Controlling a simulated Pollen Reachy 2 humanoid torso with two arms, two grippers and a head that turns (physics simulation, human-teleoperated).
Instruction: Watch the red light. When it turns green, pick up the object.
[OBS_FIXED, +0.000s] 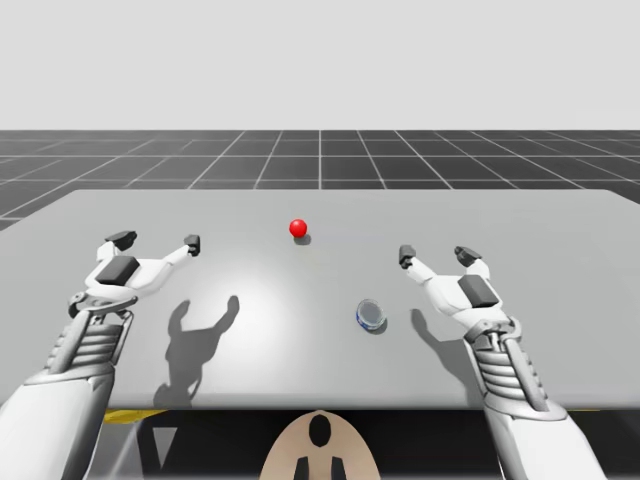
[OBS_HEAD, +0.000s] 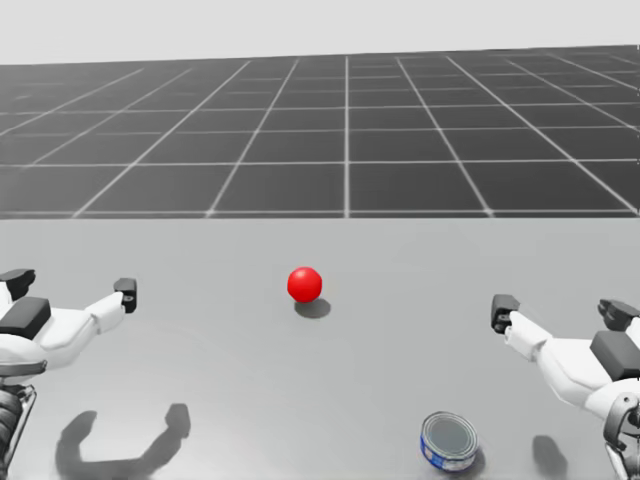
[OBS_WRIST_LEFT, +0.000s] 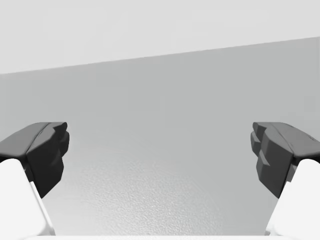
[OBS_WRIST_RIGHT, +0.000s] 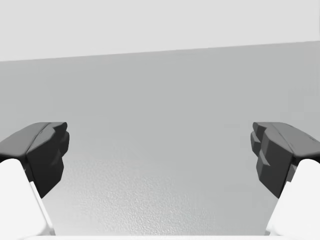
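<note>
From the high view, we see a small round red ball light (OBS_FIXED: 298, 228) on the far middle of the flat grey tabletop (OBS_FIXED: 560, 300). It is red, not green, so we think it is waiting time. A short round tin can with a blue side and a shiny silver top (OBS_FIXED: 370, 316) sits nearer to us and a bit to the right of the light, well apart from it. Our left jaws hang wide open over the left side, and our right jaws hang wide open over the right side. The tin can lies to the left of the right jaws and a bit closer to our body, so we think the right jaws are the nearer ones for the pick. From the head view, the red ball light (OBS_HEAD: 305, 283) is in the middle. The tin can (OBS_HEAD: 448, 441) seems to stand upright, round top up, so any side should do. From the left wrist view, the left jaws stand wide with grey tabletop (OBS_WRIST_LEFT: 160, 195) ahead. From the right wrist view, the right jaws stand wide too, with tabletop (OBS_WRIST_RIGHT: 160, 195) ahead.
</note>
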